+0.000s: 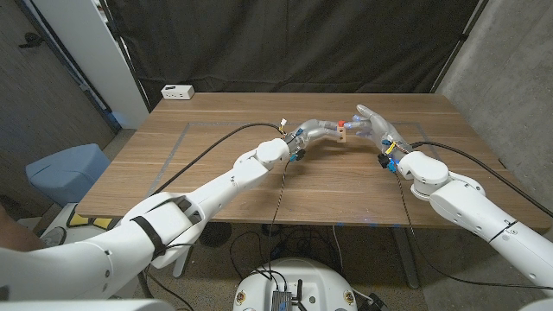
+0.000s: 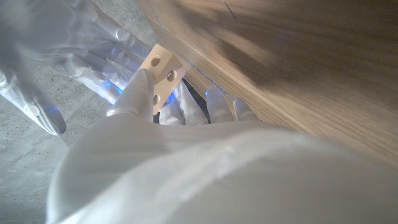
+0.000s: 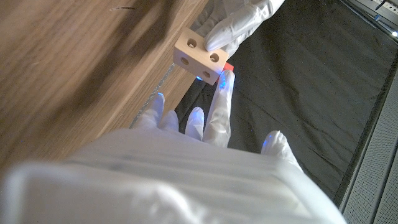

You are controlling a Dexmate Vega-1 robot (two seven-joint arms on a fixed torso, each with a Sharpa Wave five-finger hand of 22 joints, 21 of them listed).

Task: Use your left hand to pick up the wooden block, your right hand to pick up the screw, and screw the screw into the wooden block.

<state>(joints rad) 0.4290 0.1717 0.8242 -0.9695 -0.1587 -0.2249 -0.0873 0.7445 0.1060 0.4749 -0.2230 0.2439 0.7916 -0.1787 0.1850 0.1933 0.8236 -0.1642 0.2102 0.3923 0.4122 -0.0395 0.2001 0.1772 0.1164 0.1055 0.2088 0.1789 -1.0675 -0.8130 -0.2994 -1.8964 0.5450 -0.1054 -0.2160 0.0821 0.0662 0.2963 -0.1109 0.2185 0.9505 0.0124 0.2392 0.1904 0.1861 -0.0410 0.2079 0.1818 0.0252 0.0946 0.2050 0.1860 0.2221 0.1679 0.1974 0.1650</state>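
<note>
Above the far middle of the wooden table, your two hands meet. Your left arm reaches in from the near left corner and stretches diagonally across the tabletop, with your left hand held up off the surface and gripping the wooden block between its fingers. In the left wrist view one finger lies across the block's face, where three round holes show. In the right wrist view a left fingertip presses on the block's top beside two more holes.

Your right arm comes in from the near right corner, bent at the elbow, and your right hand stands with its fingers spread and pointing up and away, just beside the block. One right finger reaches to the block's top edge, where a small red piece, the screw, sits against the block at that fingertip. You cannot tell from these pictures whether the right hand actually pinches the screw or only touches it.

At the far left edge of the table sits a white power strip; no writing on it can be read.
</note>
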